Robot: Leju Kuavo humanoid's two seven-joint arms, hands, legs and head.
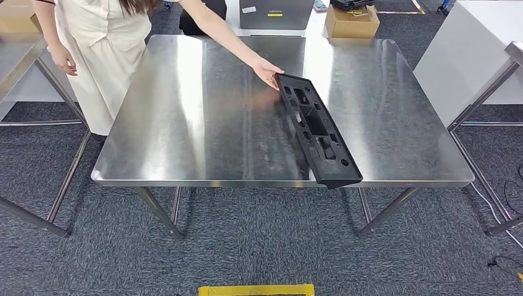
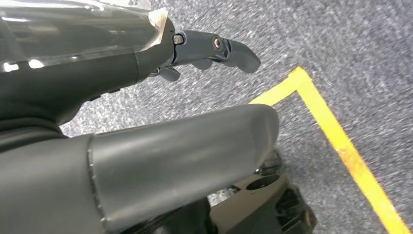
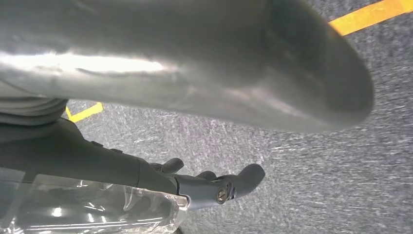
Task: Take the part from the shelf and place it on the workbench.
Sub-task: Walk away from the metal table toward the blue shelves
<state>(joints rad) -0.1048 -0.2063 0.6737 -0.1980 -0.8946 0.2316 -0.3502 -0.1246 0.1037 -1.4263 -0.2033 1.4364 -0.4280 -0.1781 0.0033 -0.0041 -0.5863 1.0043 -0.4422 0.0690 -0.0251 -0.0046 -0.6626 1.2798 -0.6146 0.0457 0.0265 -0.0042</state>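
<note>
The steel workbench (image 1: 185, 123) took up most of the head view, standing on grey carpet (image 1: 247, 246). Both robot arms hung down beside the body, well below and away from the tabletop, so neither hand was anywhere near the bench surface.

A person in a cream apron (image 1: 102, 43) stood at the far left corner of the bench, 1 arm stretched across the top, the person's hand (image 1: 266, 71) touching the far end of the part.

The part (image 1: 317, 132), a long black moulded plastic panel with recessed cut-outs, lay on the workbench at a slant, right of centre. Its near end reached the front edge of the bench and slightly overhung it. It was well apart from both robot hands.

In the left wrist view the left hand (image 2: 214, 48) pointed down toward the carpet, near a yellow floor line (image 2: 336, 136). Its thick grey thumb (image 2: 185, 156) stood apart from the darker fingers (image 2: 238, 53), which were nearly straight and only slightly bent, with nothing between them: the hand was spread and empty.

In the right wrist view the right hand (image 3: 214, 187) hung the same way over the carpet, its thumb (image 3: 292, 73) apart from the extended dark fingers (image 3: 248, 175), holding nothing, with a yellow tape strip (image 3: 375, 12) beyond it.

A cardboard box (image 1: 351, 21) sat past the far edge of the bench.
</note>
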